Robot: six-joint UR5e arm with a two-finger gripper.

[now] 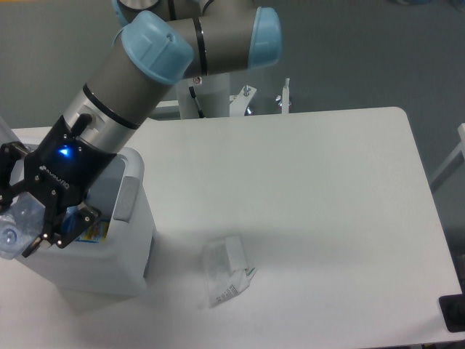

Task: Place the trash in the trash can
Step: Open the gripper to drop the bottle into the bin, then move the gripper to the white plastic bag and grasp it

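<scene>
- Clear bluish plastic, crushed and long, shows at the far left: the crushed bottle (16,227) sits between the spread black fingers (76,220) of the two-finger gripper (27,218), partly cut off by the picture's edge.
- Whether the fingers press the bottle or have let it go, I cannot tell; they look spread wide around it, and the contact itself is hidden.
- The bottle hangs at the left rim of the boxy white plastic trash can (109,254), more over the rim than down inside, which suits a drop into the opening rather than a placing.
- A small blue-and-yellow printed packet (91,231) shows inside the can just beside the lower finger.
- The grey latch tab (123,198) faces the table's middle; the lid is not clearly in view.
- The second piece of trash, a crumpled whitish translucent wrapper with a printed label (227,270), lies flat on the white table (312,182), apart from the can and to its right.
- My judgement: the bottle is nearly delivered and the wrapper is left to fetch.
- Room is tight on the left, where can, gripper and frame edge crowd together. Around the wrapper I see nothing standing, so a descent from above looks unhindered; the table's near edge is close by it.
</scene>
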